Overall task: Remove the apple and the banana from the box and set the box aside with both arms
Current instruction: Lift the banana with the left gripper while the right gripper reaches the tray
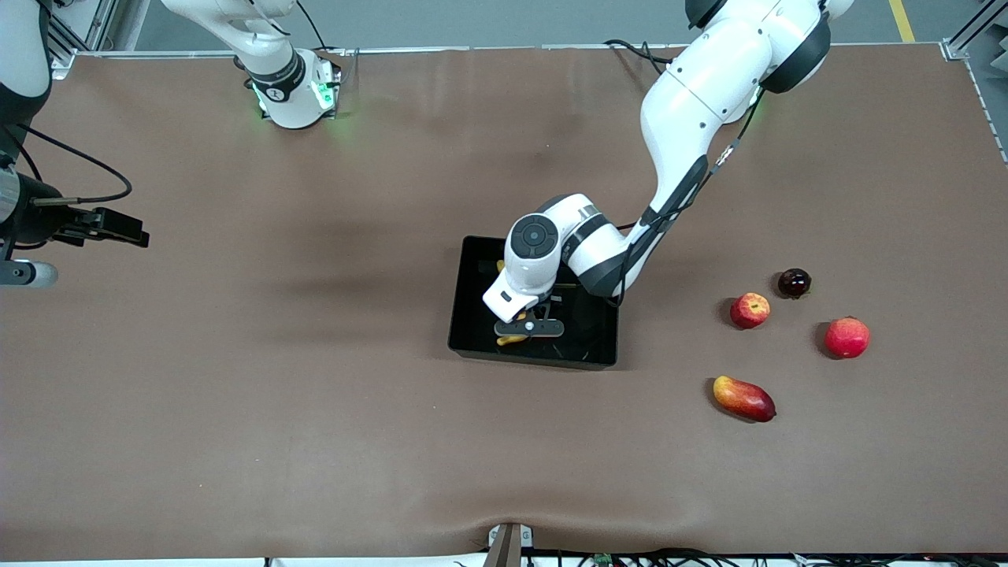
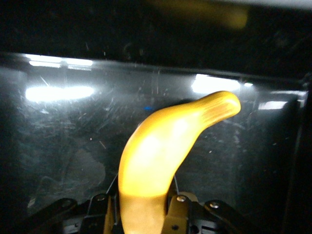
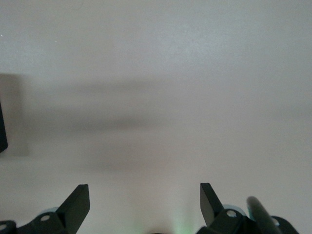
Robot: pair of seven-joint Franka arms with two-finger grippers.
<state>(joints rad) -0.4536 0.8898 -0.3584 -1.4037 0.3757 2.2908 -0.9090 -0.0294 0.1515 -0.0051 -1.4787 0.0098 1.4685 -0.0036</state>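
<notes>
The black tray [image 1: 472,335] lies mid-table. My left gripper [image 1: 526,329] is down inside it, shut on the yellow banana [image 1: 510,340]. In the left wrist view the banana [image 2: 165,151] runs out from between the fingers [image 2: 178,212] over the tray's glossy floor [image 2: 58,146]; I cannot tell whether it touches the floor. The small red apple [image 1: 750,309] with a yellowish dimple lies on the table toward the left arm's end. My right gripper [image 1: 118,226] is open and empty, held over bare table at the right arm's end; the right wrist view shows it [image 3: 144,204] spread wide.
Around the apple lie a dark round fruit [image 1: 794,282], a larger pinkish-red round fruit [image 1: 847,337] and a red-yellow mango [image 1: 744,398], which is nearer the front camera. The brown table [image 1: 315,394] stretches wide around the tray.
</notes>
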